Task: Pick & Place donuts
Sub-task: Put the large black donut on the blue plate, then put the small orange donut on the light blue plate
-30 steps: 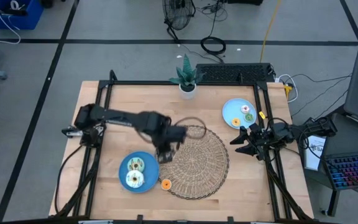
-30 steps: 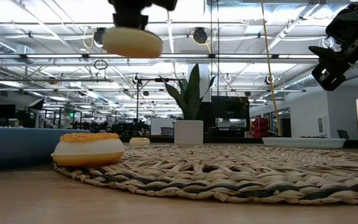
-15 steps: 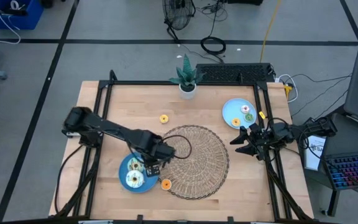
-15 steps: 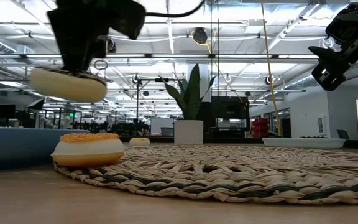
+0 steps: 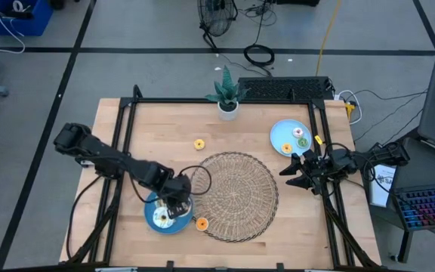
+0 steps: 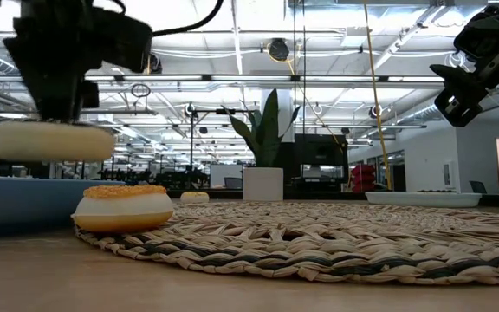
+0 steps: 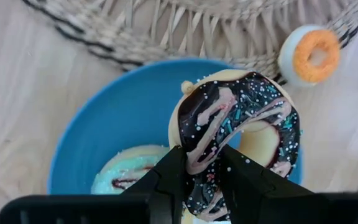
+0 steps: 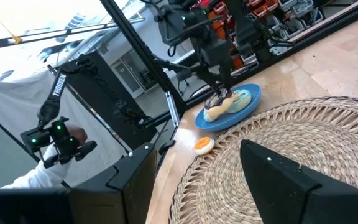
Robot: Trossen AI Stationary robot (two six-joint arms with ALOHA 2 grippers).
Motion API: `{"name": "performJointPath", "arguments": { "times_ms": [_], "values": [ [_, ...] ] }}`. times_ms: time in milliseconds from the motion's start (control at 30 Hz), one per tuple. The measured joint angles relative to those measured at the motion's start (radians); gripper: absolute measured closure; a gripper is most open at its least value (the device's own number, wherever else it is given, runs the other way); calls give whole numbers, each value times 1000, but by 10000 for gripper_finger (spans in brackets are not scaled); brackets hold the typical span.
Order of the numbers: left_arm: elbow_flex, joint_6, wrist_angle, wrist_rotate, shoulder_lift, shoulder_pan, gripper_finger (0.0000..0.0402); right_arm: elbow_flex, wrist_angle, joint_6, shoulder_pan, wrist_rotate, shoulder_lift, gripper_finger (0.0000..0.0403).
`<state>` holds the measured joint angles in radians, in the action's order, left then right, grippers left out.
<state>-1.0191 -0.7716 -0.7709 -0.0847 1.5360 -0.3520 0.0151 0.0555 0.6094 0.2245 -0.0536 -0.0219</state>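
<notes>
While my left tool [image 7: 199, 186] hangs over the near blue plate [image 5: 151, 208], its two fingers [image 7: 166, 186] are clamped on a chocolate-iced donut [image 7: 241, 134] with sprinkles — held tilted just above the plate. Beside it on the plate I see a mint-iced donut [image 7: 126, 174]. Just beyond the plate's rim, an orange-iced donut [image 5: 202, 224] sits on the worktop [image 5: 149, 128] touching the edge of the woven mat [image 5: 236, 195]. Farther off across the mat, a yellow donut [image 5: 199, 143] lies alone on the wood. My right tool [image 5: 299, 172] waits at the worktop's far side beside the second blue plate [image 5: 279, 134] — its fingers stand spread, holding nothing.
</notes>
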Motion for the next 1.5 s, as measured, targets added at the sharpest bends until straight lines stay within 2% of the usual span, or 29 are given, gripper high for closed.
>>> {"name": "performJointPath", "arguments": {
  "times_ms": [233, 567, 667, 933, 1033, 1267, 1400, 1500],
  "values": [
    [56, -25, 33, 8, 0, -2, 309, 0, 0, 0, 0, 0, 0, 183],
    [58, -103, 42, 52, 0, -1, 303, 0, 0, 0, 0, 0, 0, 183],
    [58, -123, 42, 33, 0, -1, 279, 0, 0, 0, 0, 0, 0, 183],
    [58, -124, 38, -49, 0, -1, 175, 0, 0, 0, 0, 0, 0, 183],
    [57, -130, 21, -82, 0, 1, 150, 0, 0, 0, 0, 0, 0, 183],
    [55, -181, -12, -185, 0, 32, 123, 0, 0, 0, 0, 0, 0, 183],
    [21, -161, -12, -183, 1, 47, 119, 0, 0, 0, 0, 0, 0, 183],
    [-35, -137, -3, -145, 1, 52, 119, 0, 0, 0, 0, 0, 0, 183]
  ]
}}
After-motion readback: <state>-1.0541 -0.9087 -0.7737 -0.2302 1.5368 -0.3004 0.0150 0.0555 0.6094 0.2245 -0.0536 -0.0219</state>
